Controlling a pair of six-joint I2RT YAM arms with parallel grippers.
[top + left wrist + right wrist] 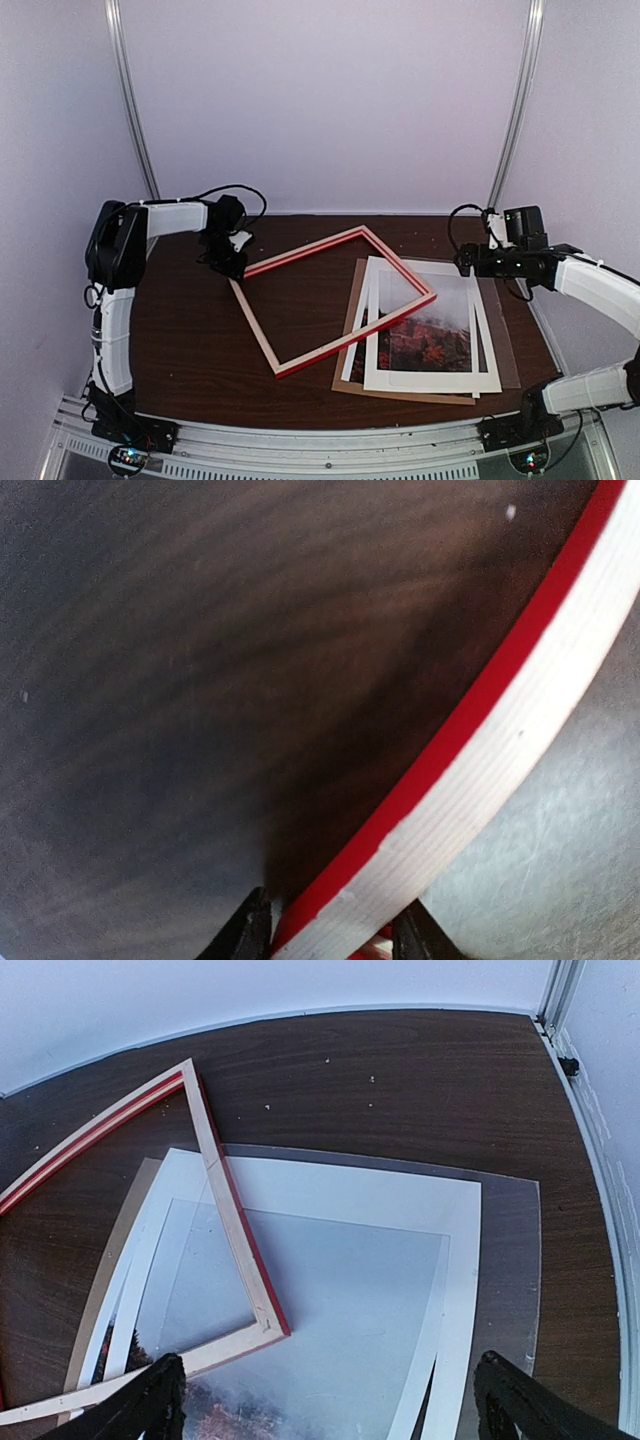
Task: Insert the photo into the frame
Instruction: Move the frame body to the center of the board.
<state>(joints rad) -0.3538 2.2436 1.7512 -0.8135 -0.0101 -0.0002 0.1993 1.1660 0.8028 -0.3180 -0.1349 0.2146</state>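
The frame (pixel 300 251), red outside and pale wood inside, lies askew across the table middle, its right corner resting on the paper stack. My left gripper (pixel 235 262) is at the frame's left corner. In the left wrist view its two fingers (pixel 245 930) press either side of the red-and-pale rail (pixel 480 740), gripper (pixel 330 922) shut on it. The photo (pixel 430 340), red-orange land under misty sky, lies in the stack at the right, partly under the frame. My right gripper (pixel 468 262) hovers open above the stack's far edge; in its wrist view (pixel 330 1370) the photo (pixel 330 1300) and the frame's corner (pixel 235 1230) lie below.
A white mat (pixel 482 345) lies over the photo, on a brown backing board (pixel 345 383). A clear sheet (pixel 507 340) sticks out on the stack's right side. Dark wood table (pixel 190 330); white walls and metal posts close it in.
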